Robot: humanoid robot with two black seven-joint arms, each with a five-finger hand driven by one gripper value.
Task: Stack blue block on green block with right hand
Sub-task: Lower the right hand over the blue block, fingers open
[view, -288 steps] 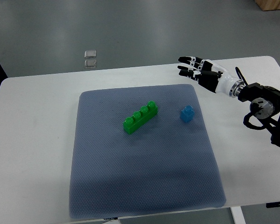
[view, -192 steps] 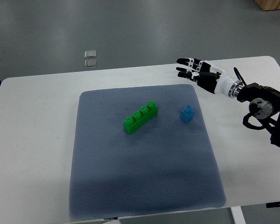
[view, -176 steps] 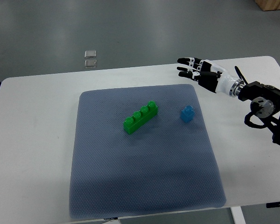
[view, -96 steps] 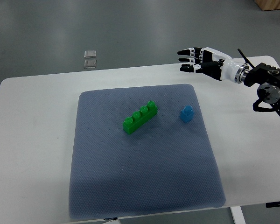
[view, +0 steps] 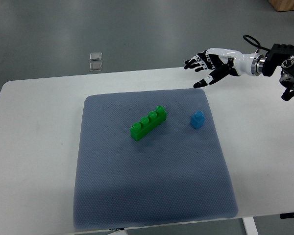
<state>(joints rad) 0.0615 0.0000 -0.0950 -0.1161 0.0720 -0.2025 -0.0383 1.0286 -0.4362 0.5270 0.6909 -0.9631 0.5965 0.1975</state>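
Top view showed a white bench (view: 34, 147) with a grey-blue textured mat (view: 147, 191) spread over most of its middle. On the mat sat the blue block (view: 197, 119), a small single-stud brick, translucent-looking mid blue, standing upright with its one round stud on top. It lay toward the mat's right side, a little above the middle. To its left, well apart from it, lay the green block (view: 148, 123), a long bright green brick with four round studs in a row along its top. That one was set at a slant, its left end nearer the camera and its right end farther back.

From where I stood, the right hand (view: 209, 63) hung above the bench's far edge, beyond the mat's upper right corner. Its fingers (view: 196, 59) were spread wide and pointed leftward, holding nothing. The hand was white with black joints, and its dark forearm (view: 279, 61) ran in from the picture's right edge. It was clear of the blue block, which sat nearer the camera and slightly to the left of it.

On the grey floor past the bench lay two small pale squares (view: 95, 61), one just behind the other.
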